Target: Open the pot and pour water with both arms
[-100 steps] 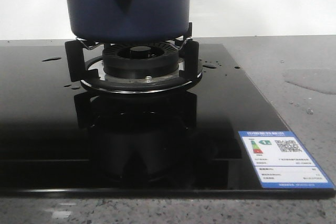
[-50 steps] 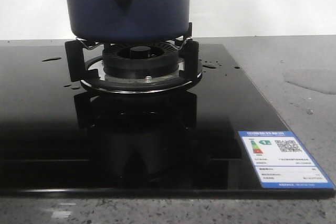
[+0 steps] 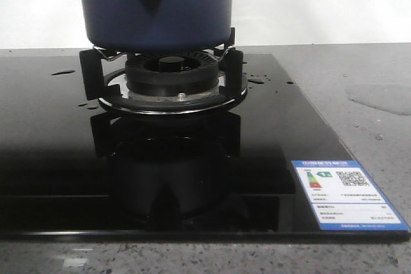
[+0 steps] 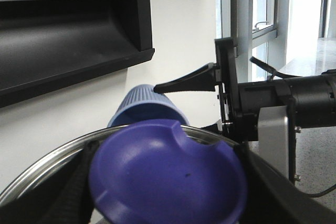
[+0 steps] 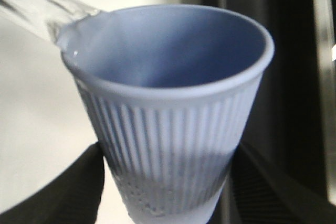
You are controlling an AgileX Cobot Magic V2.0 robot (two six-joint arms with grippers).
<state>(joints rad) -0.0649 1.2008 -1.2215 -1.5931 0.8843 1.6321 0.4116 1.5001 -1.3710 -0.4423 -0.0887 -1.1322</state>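
Front view: the pot [image 3: 154, 8] sits on the black trivet prongs [image 3: 90, 72] over the burner [image 3: 172, 72] of the glossy black cooktop [image 3: 58, 158], its handle lug with round hole facing the camera; its top is cut off by the frame, and neither of my arms appears here. Water droplets [image 3: 258, 80] lie on the glass beside the burner, a wet patch [image 3: 382, 97] marks the grey speckled table [image 3: 359, 75] at right, and an energy label [image 3: 347, 195] is stuck on the cooktop's near right corner. Left wrist view only: my left end effector [image 4: 163, 203] is pinched on the blue knob [image 4: 168, 174] of the lid [image 4: 37, 174], whose metal rim shows around it; the knob blocks the lower middle of the view. Past it, a ribbed pale blue cup [image 4: 147, 111] is tipped, held between the black fingers [image 4: 186, 80] of my other arm, in front of a white wall and dark hood [image 4: 68, 19]. Right wrist view only: my right end effector [image 5: 165, 192] is clamped on the cup [image 5: 168, 108] near its base, with water [image 5: 42, 6] streaming over the far lip. The cup's interior shows bare wall; the bottom is hidden.
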